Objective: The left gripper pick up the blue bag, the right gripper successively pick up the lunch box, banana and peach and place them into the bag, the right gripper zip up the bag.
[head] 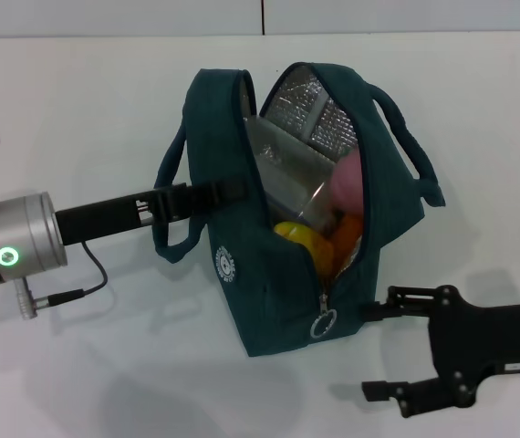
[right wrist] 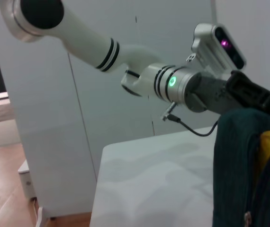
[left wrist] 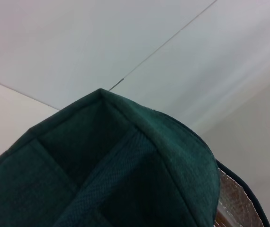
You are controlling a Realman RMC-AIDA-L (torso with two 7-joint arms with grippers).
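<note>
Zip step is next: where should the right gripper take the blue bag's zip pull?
Grip the ring zip pull, hanging free at the low front end of the open zipper on the blue bag. Come from the right gripper's own side; it sits just beside it, open.

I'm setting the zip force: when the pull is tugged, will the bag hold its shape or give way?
The bag is probably floppy: soft fabric, its mouth sagging open. The left gripper appears to hold one side near the opening, so it should stay up, but the free side may shift. The banana and the rest inside add some weight.

Bright even light, soft shadows on the white table (head: 105,365), close fabric blurred.
</note>
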